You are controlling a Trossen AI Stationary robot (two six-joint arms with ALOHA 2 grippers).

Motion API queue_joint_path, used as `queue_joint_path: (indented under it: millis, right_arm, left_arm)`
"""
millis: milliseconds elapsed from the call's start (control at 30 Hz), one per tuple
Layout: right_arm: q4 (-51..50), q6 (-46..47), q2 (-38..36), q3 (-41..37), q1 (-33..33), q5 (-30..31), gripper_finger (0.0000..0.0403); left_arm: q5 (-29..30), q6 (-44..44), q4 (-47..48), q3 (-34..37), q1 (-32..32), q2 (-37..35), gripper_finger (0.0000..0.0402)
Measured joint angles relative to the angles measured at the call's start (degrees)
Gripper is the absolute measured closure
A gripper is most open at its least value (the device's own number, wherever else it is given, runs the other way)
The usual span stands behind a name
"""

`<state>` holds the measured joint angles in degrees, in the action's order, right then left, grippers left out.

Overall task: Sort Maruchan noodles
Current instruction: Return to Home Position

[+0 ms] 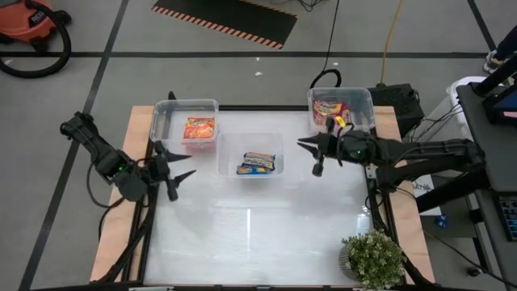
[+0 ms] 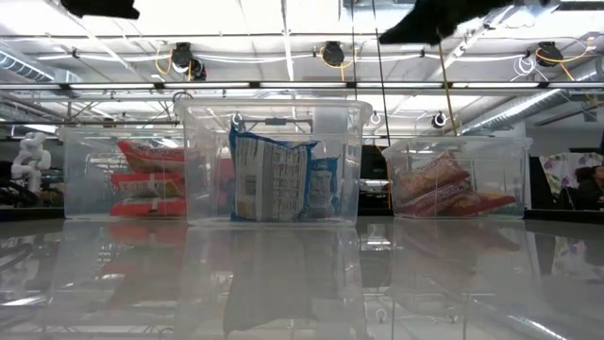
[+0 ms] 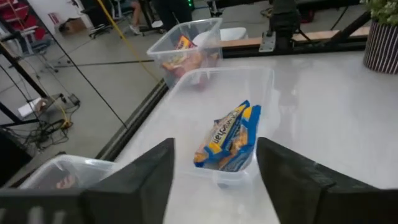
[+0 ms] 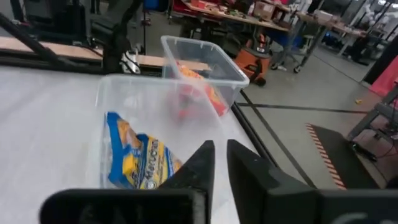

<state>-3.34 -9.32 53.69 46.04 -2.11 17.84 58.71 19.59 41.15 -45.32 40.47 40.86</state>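
Observation:
Three clear bins stand across the far half of the table. The left bin (image 1: 186,121) holds orange-red Maruchan noodles (image 1: 199,128). In the middle bin (image 1: 250,153) lie blue-yellow packets (image 3: 229,138), leaning on its wall. Red-pink packets (image 1: 329,107) fill the right bin (image 1: 342,109). My left gripper (image 1: 179,166) hovers open at the table's left, level, pointing toward the middle bin, with nothing between its fingers (image 3: 149,168). My right gripper (image 1: 308,153) hovers right of the middle bin, also pointing at it. Its fingers (image 4: 202,163) are shut to a narrow slit, with nothing between them.
A potted plant (image 1: 373,259) stands at the table's near right corner. A black box (image 1: 397,99) with cables sits beyond the right bin. The near half of the white tabletop (image 1: 258,234) is bare. An orange vacuum (image 1: 28,24) stands on the floor at the far left.

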Motion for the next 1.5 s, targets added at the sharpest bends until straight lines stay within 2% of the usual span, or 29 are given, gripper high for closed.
queue_joint_path:
  millis: [167, 267, 400, 567, 733, 900, 1167, 1400, 1500]
  right_arm:
    - [8.7, -0.7, -2.2, -9.2, 0.1, -3.4, 0.0391]
    - [13.2, -0.2, -3.1, -14.0, 0.8, -4.5, 0.0401]
    - [17.6, 0.1, -4.1, -18.6, 2.2, -4.5, 0.0401]
    - [17.5, 1.2, -6.1, -21.6, 3.8, -4.4, 0.0402]
    - [15.5, 2.6, -11.8, -23.1, 5.0, -3.9, 0.0403]
    - [14.2, 2.6, -18.2, -26.7, 6.7, 2.1, 0.0403]
    - [14.2, 2.1, -25.5, -31.4, 7.1, 2.9, 0.0403]
    - [14.3, 0.4, -29.9, -33.4, 7.1, 2.9, 0.0403]
    - [14.2, 0.6, -31.3, -34.6, 7.1, 2.9, 0.0403]
  left_arm:
    - [-0.9, -0.9, -5.9, 6.0, 0.0, -2.6, 0.0244]
    - [-3.3, -2.5, -9.6, 9.3, 0.0, -4.2, 0.0285]
    - [-4.9, -2.5, -13.5, 14.0, 0.0, -6.3, 0.0318]
    - [-4.9, -2.9, -16.8, 18.4, 0.0, -8.7, 0.0323]
    - [-4.9, -4.1, -17.7, 20.5, 0.0, -12.5, 0.0323]
    - [-6.1, -7.2, -16.9, 20.8, 0.0, -16.9, 0.0323]
    - [-5.6, -5.7, -18.2, 21.0, 0.0, -20.6, 0.0323]
    - [-7.0, -14.7, -33.7, 27.7, 0.0, -20.4, 0.0323]
    - [-9.9, -19.2, -42.1, 30.6, -0.6, -20.3, 0.0323]
